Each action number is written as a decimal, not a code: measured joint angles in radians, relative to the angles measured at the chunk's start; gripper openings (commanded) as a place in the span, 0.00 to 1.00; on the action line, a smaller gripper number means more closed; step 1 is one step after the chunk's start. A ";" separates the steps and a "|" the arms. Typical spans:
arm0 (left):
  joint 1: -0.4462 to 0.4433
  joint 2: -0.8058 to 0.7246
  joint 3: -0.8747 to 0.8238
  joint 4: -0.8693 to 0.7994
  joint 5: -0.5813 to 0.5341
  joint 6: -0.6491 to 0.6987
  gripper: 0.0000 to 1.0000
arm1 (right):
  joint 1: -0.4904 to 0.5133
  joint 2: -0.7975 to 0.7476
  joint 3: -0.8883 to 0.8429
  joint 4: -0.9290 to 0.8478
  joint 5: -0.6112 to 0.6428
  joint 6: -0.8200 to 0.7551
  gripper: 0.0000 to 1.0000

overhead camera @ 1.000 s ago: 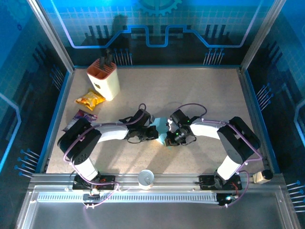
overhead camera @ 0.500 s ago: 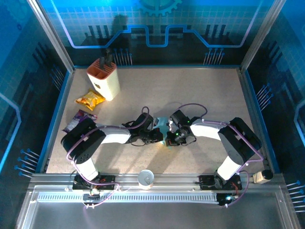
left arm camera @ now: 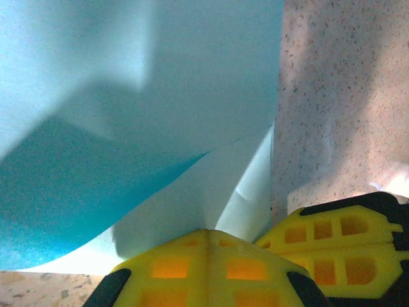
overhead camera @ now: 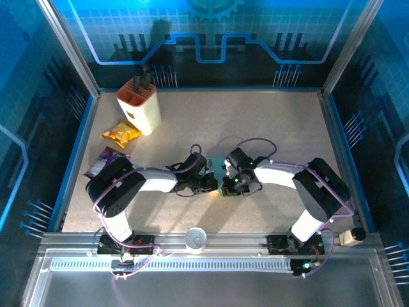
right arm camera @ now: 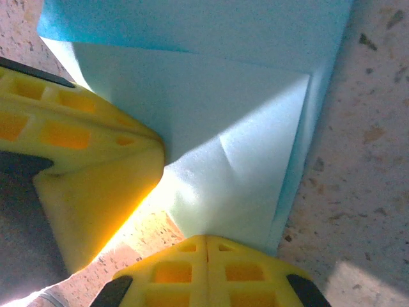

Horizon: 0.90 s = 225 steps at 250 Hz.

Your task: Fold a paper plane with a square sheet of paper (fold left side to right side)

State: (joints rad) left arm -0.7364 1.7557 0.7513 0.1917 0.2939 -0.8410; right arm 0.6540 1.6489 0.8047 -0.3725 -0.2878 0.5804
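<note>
Jaws clamped on the square sheet of paper (left arm camera: 140,57) at mid-table, the left gripper (left arm camera: 208,249) arches its thin, matte light-blue flap rightward, seemingly to lay the left side over the right. The right gripper (right arm camera: 206,256), yellow ribbed jaws together, pins the flat, sharp-cornered layers against the speckled table (right arm camera: 364,166), likely as an anchor.

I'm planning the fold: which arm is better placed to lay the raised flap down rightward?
Left, probably. The left gripper appears shut on the curled flap of the square sheet of paper; the right gripper rests shut at its edge.
</note>
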 measured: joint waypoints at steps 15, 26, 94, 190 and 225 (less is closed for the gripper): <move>0.000 0.000 0.000 -0.004 -0.006 0.000 0.00 | 0.002 0.000 0.002 -0.004 0.005 0.000 0.00; -0.001 0.000 0.000 -0.004 -0.011 -0.002 0.00 | 0.002 0.000 0.005 -0.007 0.011 0.000 0.00; 0.005 0.003 0.000 0.001 -0.016 -0.025 0.00 | 0.002 0.000 0.014 -0.023 0.036 -0.001 0.00; 0.156 -0.012 -0.037 0.019 0.036 -0.008 0.00 | 0.002 0.000 0.020 -0.028 0.055 -0.004 0.00; 0.217 -0.039 -0.061 0.011 0.034 0.013 0.00 | 0.002 0.000 0.020 -0.027 0.053 -0.004 0.00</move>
State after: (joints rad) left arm -0.5194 1.7168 0.6899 0.2031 0.3279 -0.8284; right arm 0.6563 1.6485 0.8249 -0.4000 -0.2352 0.5766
